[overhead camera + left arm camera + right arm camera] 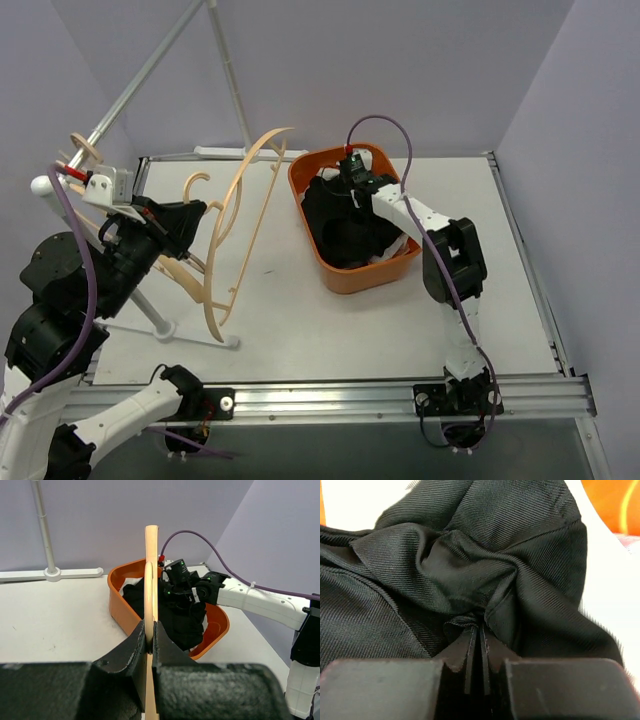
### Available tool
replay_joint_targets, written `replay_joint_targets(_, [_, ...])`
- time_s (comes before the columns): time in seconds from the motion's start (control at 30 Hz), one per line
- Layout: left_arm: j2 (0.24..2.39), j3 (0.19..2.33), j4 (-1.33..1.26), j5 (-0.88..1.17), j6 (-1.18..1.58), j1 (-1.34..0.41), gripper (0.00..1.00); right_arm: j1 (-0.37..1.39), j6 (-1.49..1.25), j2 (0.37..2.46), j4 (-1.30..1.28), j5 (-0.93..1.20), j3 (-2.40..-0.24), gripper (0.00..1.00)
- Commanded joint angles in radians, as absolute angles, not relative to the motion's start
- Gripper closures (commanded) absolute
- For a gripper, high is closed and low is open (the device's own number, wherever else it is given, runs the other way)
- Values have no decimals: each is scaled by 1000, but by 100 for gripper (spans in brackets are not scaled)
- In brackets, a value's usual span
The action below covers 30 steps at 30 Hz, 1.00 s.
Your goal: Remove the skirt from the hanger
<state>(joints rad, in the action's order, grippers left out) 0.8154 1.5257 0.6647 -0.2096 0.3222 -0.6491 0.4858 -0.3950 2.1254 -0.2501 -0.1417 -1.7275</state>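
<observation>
The black skirt (345,225) lies bunched in the orange basket (310,240); it also shows in the left wrist view (177,615) and fills the right wrist view (470,565). My right gripper (352,178) is down in the basket, jaws shut on a fold of the skirt (481,625). The bare tan wooden hanger (240,210) stands tilted over the table left of the basket. My left gripper (190,228) is shut on the hanger's hook at the neck, which runs between its fingers (165,647).
A white stand (150,310) with a slanted pole (150,65) rises at the left, its base foot (235,152) along the back wall. The table's metal rail (330,395) runs along the near edge.
</observation>
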Motion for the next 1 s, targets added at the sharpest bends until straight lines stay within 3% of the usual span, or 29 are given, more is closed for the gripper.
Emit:
replay_joint_targets(0.0, [796, 1532, 623, -216, 322, -649, 98, 537, -495, 2155, -483, -15, -1671, 100])
replay_joint_targets(0.07, [796, 1542, 630, -216, 319, -650, 98, 548, -512, 2123, -437, -18, -1632, 100])
replay_joint_targets(0.13, [796, 1546, 640, -213, 313, -650, 98, 557, -493, 2111, -454, -70, -1644, 92])
replay_joint_targets(0.17, [795, 1546, 646, -213, 314, -650, 98, 557, -480, 2099, -480, -113, -1675, 81])
replay_joint_targets(0.27, [793, 1542, 646, -213, 319, -650, 98, 557, -434, 2074, -532, -173, -1739, 64])
replay_joint_targets(0.3, [792, 1542, 640, -210, 322, -650, 98, 558, -420, 2065, -566, -193, -1784, 51])
replay_joint_targets(0.4, [799, 1542, 635, -196, 328, -650, 98, 574, -385, 2023, -623, -288, -1857, 34])
replay_joint_targets(0.57, [818, 1543, 630, -175, 330, -650, 98, 577, -356, 1959, -687, -330, -1948, 23])
replay_joint_targets(0.67, [827, 1540, 627, -160, 336, -650, 98, 578, -339, 1919, -718, -345, -1976, 13])
replay_joint_targets(0.73, [827, 1534, 624, -150, 344, -650, 98, 578, -330, 1876, -729, -356, -1977, 0])
replay_joint_targets(0.97, [833, 1535, 664, -126, 380, -650, 98, 577, -287, 1769, -801, -410, -1987, 0])
